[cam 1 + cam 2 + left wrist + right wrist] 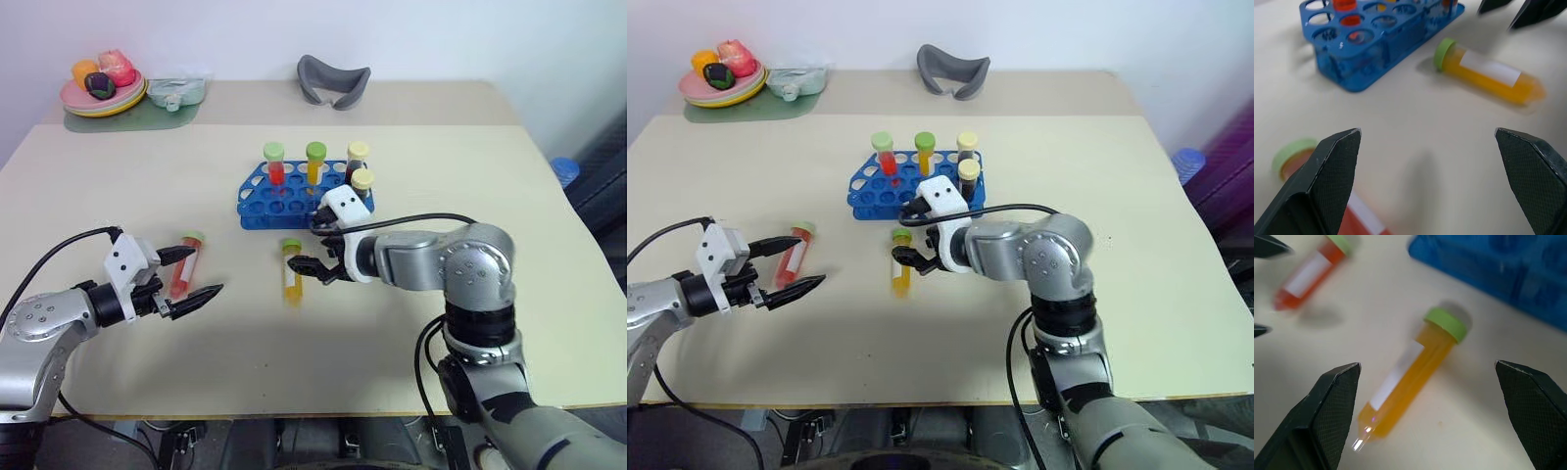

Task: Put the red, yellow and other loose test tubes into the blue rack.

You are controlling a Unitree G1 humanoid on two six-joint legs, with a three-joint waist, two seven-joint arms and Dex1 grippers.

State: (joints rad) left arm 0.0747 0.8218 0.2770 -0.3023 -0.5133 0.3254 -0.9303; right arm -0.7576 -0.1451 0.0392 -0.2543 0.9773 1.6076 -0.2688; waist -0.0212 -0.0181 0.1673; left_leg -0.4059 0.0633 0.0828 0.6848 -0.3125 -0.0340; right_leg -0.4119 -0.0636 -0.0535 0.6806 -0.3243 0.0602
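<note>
A: Two loose tubes are lying flat on the table (118,186) in front of the blue rack (257,205): the yellow tube (291,270) just off the rack's front edge, the red tube (185,265) farther out, toward the robot's left. Four capped tubes are already standing in the rack's far rows.

B: And the grippers?

A: Both are spread wide and holding nothing. The right gripper (318,243) is hanging between the rack's front edge and the yellow tube, its fingers straddling that tube in the wrist view. The left gripper (194,273) is close to the red tube, one finger above it.

B: What is threatening to go wrong?

A: The tubes are round, so a finger arriving off-centre is likely to roll one away rather than pinch it. The right gripper is also working close against the rack; a careless swing risks nudging it or knocking the standing tubes. And with both arms converging in front of the rack, they risk crowding each other.
</note>
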